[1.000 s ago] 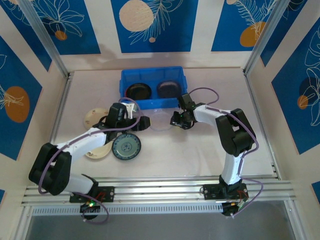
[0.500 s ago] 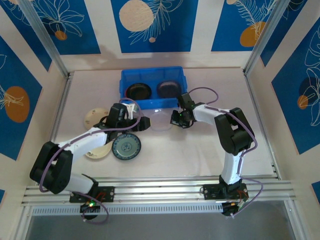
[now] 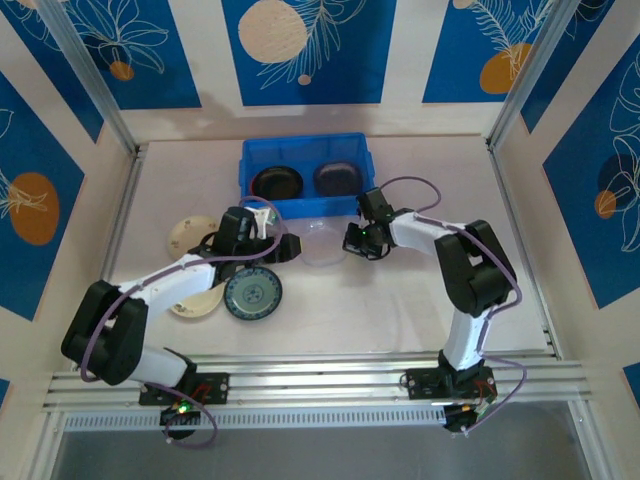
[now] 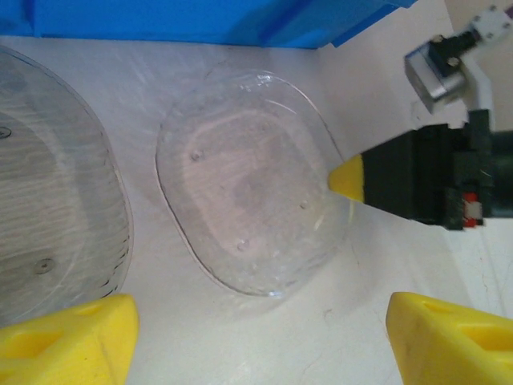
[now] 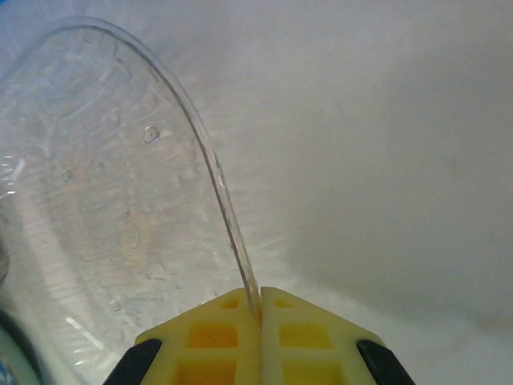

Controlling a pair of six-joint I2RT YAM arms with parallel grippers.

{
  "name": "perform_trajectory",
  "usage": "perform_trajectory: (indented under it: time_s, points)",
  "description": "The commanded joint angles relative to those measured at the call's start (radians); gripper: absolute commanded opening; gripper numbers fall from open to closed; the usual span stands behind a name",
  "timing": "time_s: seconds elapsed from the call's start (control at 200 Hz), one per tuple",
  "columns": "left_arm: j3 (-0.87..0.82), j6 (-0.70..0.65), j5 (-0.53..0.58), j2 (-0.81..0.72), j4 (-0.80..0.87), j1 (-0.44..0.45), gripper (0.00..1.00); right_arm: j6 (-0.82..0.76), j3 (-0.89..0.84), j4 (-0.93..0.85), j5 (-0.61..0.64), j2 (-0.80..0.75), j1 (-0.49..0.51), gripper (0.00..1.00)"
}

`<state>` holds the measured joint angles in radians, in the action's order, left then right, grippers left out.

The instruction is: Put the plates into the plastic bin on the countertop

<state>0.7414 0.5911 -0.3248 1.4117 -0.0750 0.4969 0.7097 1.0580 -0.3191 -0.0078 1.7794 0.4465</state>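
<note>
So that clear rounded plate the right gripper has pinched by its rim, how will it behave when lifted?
The clear rounded plastic plate looks thin-walled, so it is probably light and may flex slightly. The right gripper pinches one spot on its rim, so it will likely tilt or swing. Its glossy surface could let it slip from that narrow grip.

Blue leaf-printed wall panels (image 3: 350,50) and aluminium rails (image 3: 320,380) border the scene.

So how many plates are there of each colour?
Dark plates, inside the blue bin: 2
Cream plates: 2
Teal patterned plate: 1
Clear plates: 2 (the right claw pinches one)
Total: 7 plates
</note>
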Motion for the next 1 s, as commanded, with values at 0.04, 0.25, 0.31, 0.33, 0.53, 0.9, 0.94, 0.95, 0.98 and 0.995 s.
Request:
perform_trajectory:
  time_s: [0.04, 0.25, 0.31, 0.33, 0.53, 0.9, 0.94, 0.95, 0.98, 0.995]
  points:
    - [0.003, 0.023, -0.013, 0.021, -0.036, 0.01, 0.79, -0.001, -0.028, -0.053, -0.021, -0.125, 0.016, 0.0]
    - [0.006, 0.04, -0.02, 0.033, -0.052, 0.009, 0.69, 0.005, -0.015, -0.079, -0.042, -0.194, 0.051, 0.0]
    - [0.009, 0.043, -0.022, 0.036, -0.055, 0.008, 0.64, 0.005, -0.011, -0.078, -0.051, -0.203, 0.059, 0.0]
    - [0.011, 0.042, -0.023, 0.038, -0.056, 0.008, 0.61, 0.005, -0.01, -0.077, -0.055, -0.206, 0.061, 0.0]
    - [0.018, 0.055, -0.009, 0.036, -0.049, 0.005, 0.4, 0.001, 0.005, -0.078, -0.065, -0.233, 0.07, 0.0]
    - [0.041, 0.06, -0.018, 0.049, -0.042, 0.003, 0.27, 0.009, -0.004, -0.052, -0.089, -0.27, 0.074, 0.0]
    - [0.045, 0.06, -0.019, 0.052, -0.039, 0.004, 0.28, 0.009, -0.003, -0.054, -0.089, -0.276, 0.075, 0.0]
    - [0.045, 0.061, -0.02, 0.053, -0.039, 0.003, 0.29, 0.01, -0.003, -0.054, -0.089, -0.277, 0.075, 0.0]
    - [0.048, 0.063, -0.018, 0.056, -0.037, 0.003, 0.33, 0.01, -0.002, -0.054, -0.088, -0.279, 0.074, 0.0]
    - [0.049, 0.063, -0.016, 0.057, -0.036, 0.003, 0.36, 0.009, -0.001, -0.054, -0.088, -0.28, 0.075, 0.0]
